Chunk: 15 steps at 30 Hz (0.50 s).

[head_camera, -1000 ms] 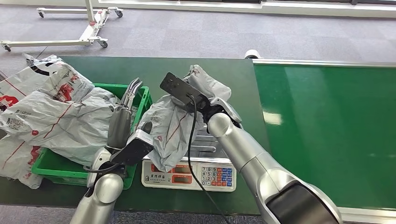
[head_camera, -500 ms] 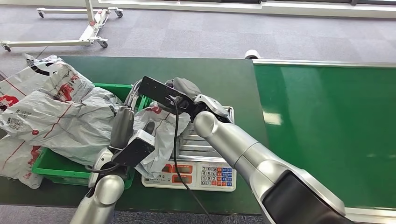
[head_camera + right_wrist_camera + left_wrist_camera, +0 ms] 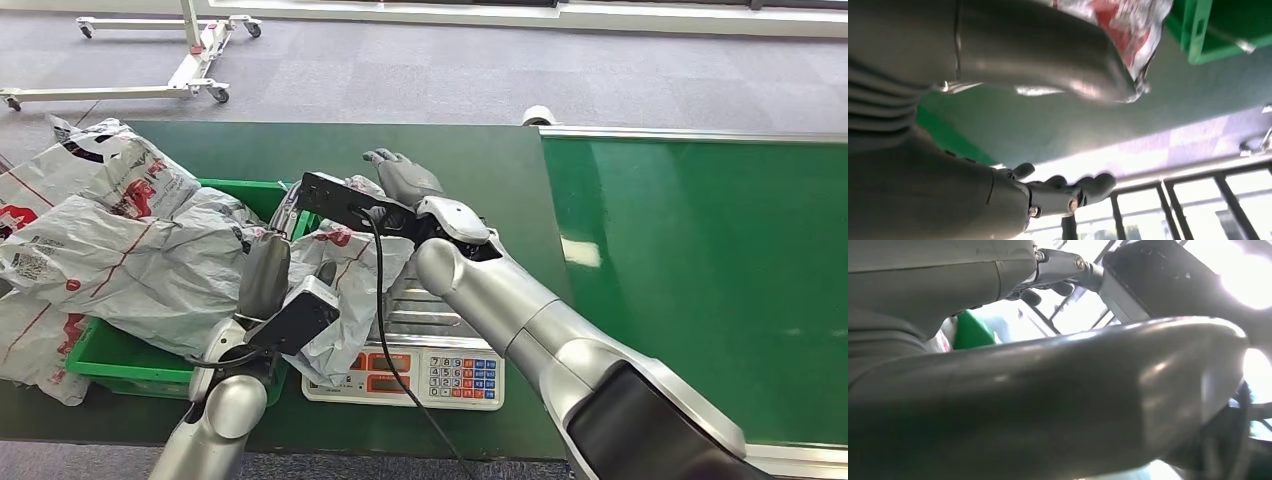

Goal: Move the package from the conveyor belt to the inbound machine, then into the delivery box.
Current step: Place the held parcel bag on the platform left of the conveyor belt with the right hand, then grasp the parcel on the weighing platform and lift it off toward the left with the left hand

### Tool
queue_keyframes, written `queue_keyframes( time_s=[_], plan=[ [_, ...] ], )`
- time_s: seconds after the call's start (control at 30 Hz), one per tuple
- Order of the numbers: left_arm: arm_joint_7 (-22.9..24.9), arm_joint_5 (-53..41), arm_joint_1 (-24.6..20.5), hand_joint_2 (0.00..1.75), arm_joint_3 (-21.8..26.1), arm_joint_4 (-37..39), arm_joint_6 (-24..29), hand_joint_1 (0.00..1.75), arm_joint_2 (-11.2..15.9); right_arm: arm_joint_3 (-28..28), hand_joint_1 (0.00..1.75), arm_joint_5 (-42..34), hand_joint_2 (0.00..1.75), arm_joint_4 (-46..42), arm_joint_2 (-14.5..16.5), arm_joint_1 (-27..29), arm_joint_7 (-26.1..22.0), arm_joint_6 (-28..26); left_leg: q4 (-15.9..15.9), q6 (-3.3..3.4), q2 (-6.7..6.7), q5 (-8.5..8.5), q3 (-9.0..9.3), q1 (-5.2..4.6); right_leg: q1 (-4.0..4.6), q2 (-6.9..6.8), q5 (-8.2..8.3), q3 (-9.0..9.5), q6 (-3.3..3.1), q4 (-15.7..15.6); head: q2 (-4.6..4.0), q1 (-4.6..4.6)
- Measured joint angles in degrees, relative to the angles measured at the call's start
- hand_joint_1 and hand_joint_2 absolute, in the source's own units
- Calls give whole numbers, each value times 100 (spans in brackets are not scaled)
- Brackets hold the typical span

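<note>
From the head view, the grey package with red markings is draped partly over the steel platform of the weighing scale and partly against the edge of the green bin, so it's sort of bridging the two on the dark green tabletop. The right robot hand sits just beyond the package with its fingers spread apart and nothing in them (the black camera bar on that wrist crosses in front, so part of the palm is hidden). The left robot hand points up right beside the package's left edge, fingers reaching over the bin's rim; can't tell from here whether it's actually pinching the bag or just next to it. The bin is stuffed with more grey mailer bags spilling over its left side, and the bright green conveyor belt runs along the right. In the left wrist view, the left robot hand is mostly a dark blurry thumb up close, with a bit of the green bin behind it, and its grip is impossible to read. In the right wrist view, the right robot hand has its fingers stretched out and empty, with the package and bin off past the thumb.
</note>
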Motion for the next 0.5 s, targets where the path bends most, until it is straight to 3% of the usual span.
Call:
queue_keyframes(
  time_s=[0.07,0.17,0.23,0.37,0.43,0.5],
  plan=[
    [237,-780,-42,0,-27,-64,156,0,14,-148,0,611,0,-489,-250,295,143,-311,1,1,-15,0,2,2,0,-16,-2,9,0,-2,0,-1],
    [523,-1713,-236,0,-51,-56,318,0,81,-711,0,1889,0,-1649,-925,1072,123,-483,5,3,-68,1,0,4,-3,-66,-10,32,6,-9,0,3],
    [592,-2089,-388,0,-38,36,412,0,164,-1205,0,2675,0,-2416,-1380,1593,-73,-513,8,7,-81,0,-9,1,-8,-79,-7,35,13,-10,0,3],
    [609,-2474,-638,0,-22,260,519,0,297,-1935,0,3712,0,-3464,-1990,2189,-315,-548,17,13,-45,-2,-16,-5,-11,-49,4,10,21,-11,0,-1],
    [653,-2721,-888,0,-44,518,587,0,464,-2043,0,4427,0,-3894,-2487,2263,-402,-738,20,17,-50,4,-23,-8,-10,-53,7,3,23,-12,0,0],
    [625,-2847,-1289,0,-114,1012,673,0,737,-2150,0,4738,0,-4369,-3174,2294,-671,-872,22,19,-60,10,-27,-11,-9,-61,9,4,26,-12,0,2]
  ],
)
